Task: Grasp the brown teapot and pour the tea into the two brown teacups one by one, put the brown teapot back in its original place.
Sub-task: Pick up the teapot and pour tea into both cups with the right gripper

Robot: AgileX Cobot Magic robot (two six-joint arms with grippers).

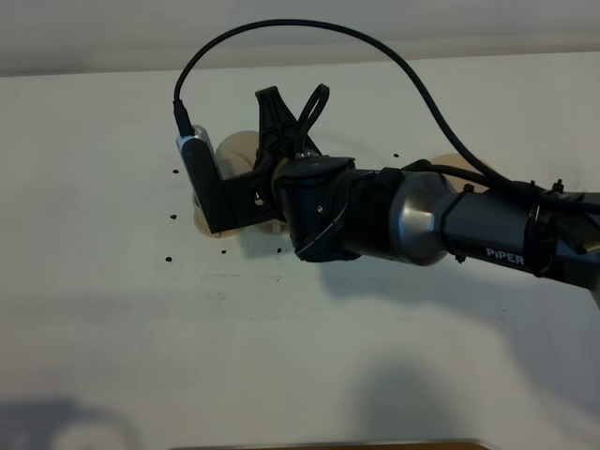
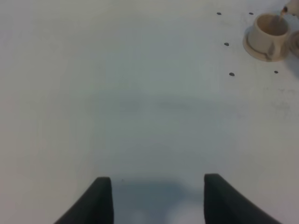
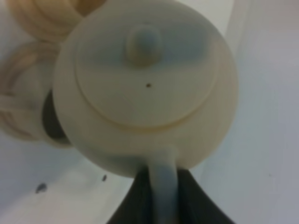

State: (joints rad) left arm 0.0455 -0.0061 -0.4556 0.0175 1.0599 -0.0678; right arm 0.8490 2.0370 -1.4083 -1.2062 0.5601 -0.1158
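Note:
The brown teapot [image 3: 145, 84] fills the right wrist view, lid towards the camera. Its loop handle sits between the fingers of my right gripper [image 3: 163, 186], which is shut on it. The pot hangs tilted over a teacup [image 3: 23, 102] whose dark mouth shows under its edge; the other teacup [image 3: 42, 18] stands just beyond. In the left wrist view one teacup [image 2: 270, 30] stands on its saucer with the spout tip [image 2: 284, 10] just above it. My left gripper [image 2: 156, 198] is open over bare table, well away. From above, the right arm [image 1: 422, 220] hides most of the pot; a cup saucer's edge [image 1: 200, 217] shows.
A wider beige saucer [image 1: 459, 167], the original place, peeks out behind the right arm. Small black dots [image 1: 173, 217] mark the white table [image 1: 281, 356] near the cups. The wrist camera's black cable [image 1: 309, 28] arcs over the arm.

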